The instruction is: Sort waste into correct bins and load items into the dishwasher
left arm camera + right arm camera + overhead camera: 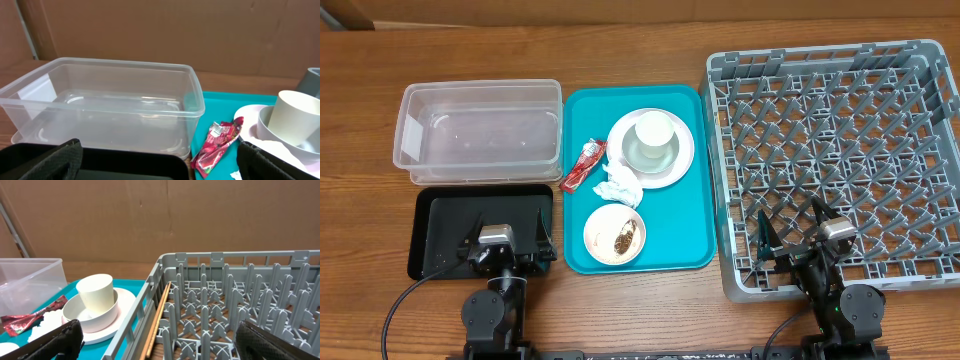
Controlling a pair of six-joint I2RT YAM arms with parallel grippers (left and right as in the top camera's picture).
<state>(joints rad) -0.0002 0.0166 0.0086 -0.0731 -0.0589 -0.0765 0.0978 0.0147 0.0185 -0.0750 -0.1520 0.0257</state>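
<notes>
Overhead view: the grey dish rack [840, 120] runs off the right edge. The left end effector [510, 228] covers the lower middle of the black tray [440, 225]. The brown scraps [623, 243] in the small bowl [597, 222] are too small to identify.

Left wrist view: the plate [246, 117] and cup [295, 117] are cut by the right edge. The napkin [275, 149] sits mostly behind a dark finger [280, 167] at lower right. Only the tray's rim shows along the bottom edge.

Right wrist view: the clear tub [25, 280] is cut by the left edge, and the rack leaves the frame at right and bottom.
</notes>
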